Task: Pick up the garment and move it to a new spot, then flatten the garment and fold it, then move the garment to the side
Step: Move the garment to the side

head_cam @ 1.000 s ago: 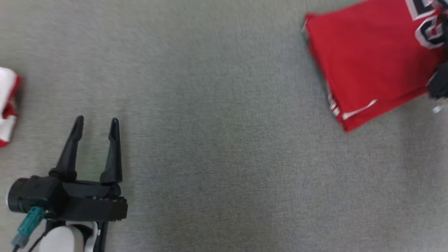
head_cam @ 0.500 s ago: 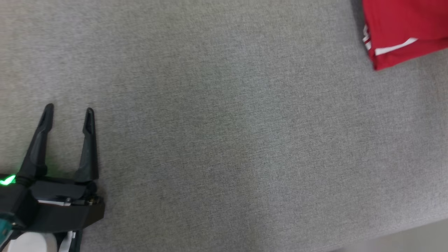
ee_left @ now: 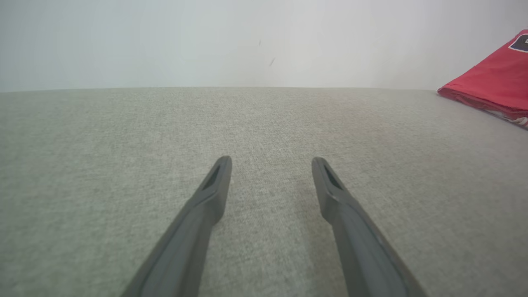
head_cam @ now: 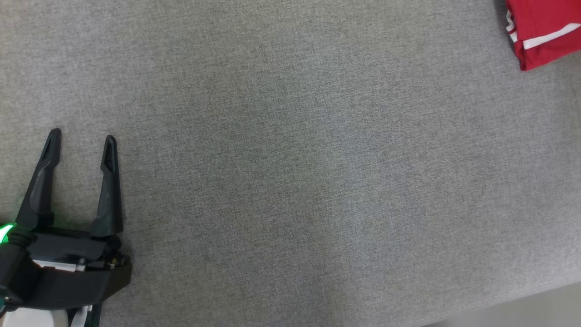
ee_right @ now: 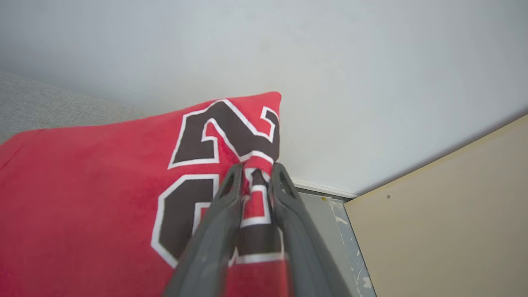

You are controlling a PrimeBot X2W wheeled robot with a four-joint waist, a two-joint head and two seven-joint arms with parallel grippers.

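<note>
The garment (head_cam: 542, 32) is a red jersey with white trim, folded flat, with one corner at the top right of the head view. In the right wrist view the garment (ee_right: 82, 206) shows dark, white-edged numbers. My right gripper (ee_right: 258, 169) sits at its far edge, jaws narrowly apart, with a raised fold of the red cloth pinched between them. My left gripper (head_cam: 81, 136) stands open at the lower left, over bare grey fabric and far from the jersey. In the left wrist view the left gripper (ee_left: 272, 161) holds nothing, and the garment (ee_left: 491, 84) lies at the far right.
A grey fabric surface (head_cam: 290, 159) spreads across the work area, and its front edge (head_cam: 522, 309) runs along the lower right. Beyond the jersey are a pale wall (ee_right: 371, 82), a beige panel (ee_right: 453, 214) and a strip of floor (ee_right: 330, 214).
The head camera has swung, so the jersey has slid toward the view's top right corner. A white and red cloth at the left edge has left the view. The left gripper stays open.
</note>
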